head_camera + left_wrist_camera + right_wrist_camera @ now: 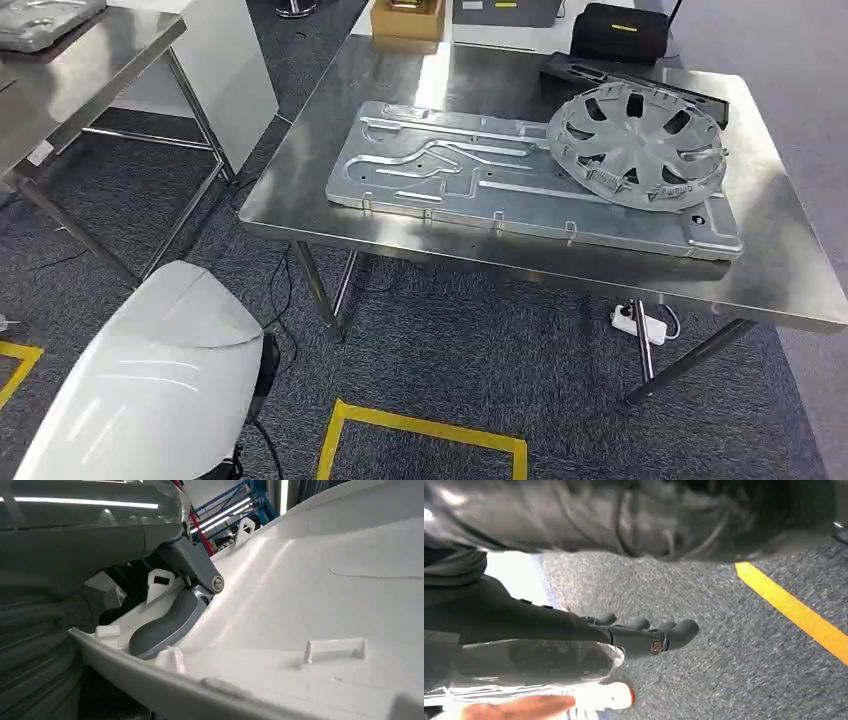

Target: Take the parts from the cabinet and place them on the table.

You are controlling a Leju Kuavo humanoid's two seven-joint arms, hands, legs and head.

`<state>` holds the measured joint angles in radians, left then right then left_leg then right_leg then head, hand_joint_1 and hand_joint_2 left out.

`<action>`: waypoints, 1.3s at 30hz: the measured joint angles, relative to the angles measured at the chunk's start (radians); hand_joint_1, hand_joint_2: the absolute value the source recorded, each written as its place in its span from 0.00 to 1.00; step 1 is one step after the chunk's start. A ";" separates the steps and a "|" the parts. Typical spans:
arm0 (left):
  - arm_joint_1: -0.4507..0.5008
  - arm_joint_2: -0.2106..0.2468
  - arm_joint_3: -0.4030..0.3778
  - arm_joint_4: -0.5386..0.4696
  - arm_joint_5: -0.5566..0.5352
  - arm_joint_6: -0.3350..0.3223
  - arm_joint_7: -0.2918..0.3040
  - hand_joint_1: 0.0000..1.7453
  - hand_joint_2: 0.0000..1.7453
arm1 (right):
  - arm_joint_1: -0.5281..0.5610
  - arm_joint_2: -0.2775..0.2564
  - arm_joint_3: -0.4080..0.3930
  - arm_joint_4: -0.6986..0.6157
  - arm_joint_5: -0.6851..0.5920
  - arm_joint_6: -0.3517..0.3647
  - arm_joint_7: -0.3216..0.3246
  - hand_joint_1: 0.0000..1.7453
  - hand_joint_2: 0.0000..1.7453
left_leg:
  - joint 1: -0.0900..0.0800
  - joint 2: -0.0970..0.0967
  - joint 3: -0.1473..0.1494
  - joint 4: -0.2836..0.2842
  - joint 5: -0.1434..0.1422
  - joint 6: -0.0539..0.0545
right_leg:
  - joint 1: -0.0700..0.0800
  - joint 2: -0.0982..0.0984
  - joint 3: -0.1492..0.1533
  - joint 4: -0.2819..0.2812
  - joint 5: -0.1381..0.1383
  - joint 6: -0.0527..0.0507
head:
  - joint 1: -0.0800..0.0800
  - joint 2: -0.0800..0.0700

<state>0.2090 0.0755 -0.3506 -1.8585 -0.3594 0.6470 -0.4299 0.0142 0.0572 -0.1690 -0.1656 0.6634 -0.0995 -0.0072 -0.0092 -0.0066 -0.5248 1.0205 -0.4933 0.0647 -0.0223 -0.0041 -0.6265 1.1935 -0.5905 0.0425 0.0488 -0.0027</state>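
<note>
White plastic, a large curved panel (150, 390), is gripped by the left hand (165, 620), whose thumb presses on its inner face. The steel table (780, 270) lies ahead and to the right, and it already carries a metal plate (450, 170) and a wheel cover (637, 143). The right hand (644, 635) hangs over the carpet with fingers straight, holding nothing.

Left hand (165, 625) shows a thick grey thumb hinged on a darker grey bracket with one silver screw, behind it a grey ribbed cover. Right hand (644, 635): dark grey fingers, a small round bronze-ringed pivot, glossy clear wrap at the wrist.
</note>
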 joint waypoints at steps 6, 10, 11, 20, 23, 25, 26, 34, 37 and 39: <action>-0.006 -0.003 -0.002 0.000 -0.010 -0.004 0.002 1.00 1.00 | 0.000 0.000 0.001 0.001 0.004 -0.002 -0.014 0.00 0.00 | 0.003 -0.002 0.032 0.011 -0.019 -0.047 | 0.009 0.000 0.033 -0.149 0.112 -0.041 | -0.001 0.000; -0.019 -0.003 -0.003 0.000 -0.013 -0.009 0.002 1.00 1.00 | 0.001 0.000 0.001 0.001 0.010 0.001 -0.014 0.00 0.00 | 0.011 0.002 -0.046 0.163 -0.088 -0.060 | 0.009 0.000 0.064 -0.156 0.104 -0.064 | -0.002 0.000; -0.018 -0.003 -0.003 0.000 -0.013 -0.009 0.003 1.00 1.00 | 0.000 0.000 0.001 0.001 0.010 0.002 -0.014 0.00 0.00 | 0.012 0.002 -0.094 0.235 -0.123 -0.061 | 0.011 0.000 0.065 -0.156 0.100 -0.068 | -0.003 0.000; -0.027 -0.003 -0.008 0.001 -0.018 -0.014 0.006 1.00 1.00 | -0.008 0.001 0.001 0.000 0.010 0.002 -0.005 0.00 0.00 | 0.001 0.008 -0.077 0.031 0.008 -0.041 | 0.018 0.001 0.107 -0.154 0.050 -0.042 | -0.004 0.000; -0.032 -0.004 -0.011 0.001 -0.021 -0.019 0.008 1.00 1.00 | -0.014 0.003 0.001 -0.002 0.010 0.001 -0.005 0.00 0.00 | 0.010 0.007 -0.050 0.011 0.027 -0.025 | 0.016 0.000 0.127 -0.144 0.032 -0.024 | -0.004 0.000; -0.042 -0.005 -0.018 0.001 -0.023 -0.023 0.008 1.00 1.00 | -0.014 0.003 0.001 -0.002 0.010 0.002 -0.005 0.00 0.00 | 0.010 0.006 -0.039 0.008 0.020 -0.013 | 0.017 0.002 0.068 -0.040 -0.015 -0.021 | -0.001 0.000; -0.042 -0.005 -0.021 0.001 -0.024 -0.024 0.008 1.00 1.00 | -0.014 0.003 0.001 -0.002 0.010 0.002 -0.005 0.00 0.00 | 0.009 0.007 -0.035 0.008 0.015 -0.010 | 0.016 0.002 0.013 0.045 -0.045 -0.018 | -0.001 0.000; -0.062 -0.005 -0.039 0.002 -0.044 -0.031 0.009 1.00 1.00 | -0.010 0.002 0.001 -0.002 0.015 0.010 -0.005 0.00 0.00 | 0.002 -0.005 0.022 0.011 -0.048 -0.028 | 0.028 0.003 0.005 -0.134 0.138 -0.041 | -0.001 0.000; -0.070 -0.005 -0.045 0.002 -0.047 -0.031 0.013 1.00 1.00 | -0.012 0.002 0.001 -0.002 0.016 0.010 -0.003 0.00 0.00 | 0.003 -0.001 0.031 -0.009 -0.051 -0.038 | 0.026 0.005 0.007 -0.140 0.131 -0.053 | -0.002 0.000; -0.080 -0.005 -0.047 0.002 -0.050 -0.031 0.018 1.00 1.00 | -0.012 0.003 0.001 -0.003 0.016 0.010 -0.003 0.00 0.00 | 0.002 0.001 0.033 0.018 -0.070 -0.051 | 0.017 0.004 0.032 -0.162 0.130 -0.061 | -0.003 0.000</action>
<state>0.1291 0.0710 -0.3975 -1.8570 -0.4089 0.6161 -0.4124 0.0018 0.0607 -0.1682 -0.1690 0.6790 -0.0896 -0.0099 -0.0068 -0.0054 -0.4919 1.0383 -0.5636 0.0140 -0.0056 0.0002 -0.5946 1.0312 -0.4610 -0.0181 0.0462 -0.0027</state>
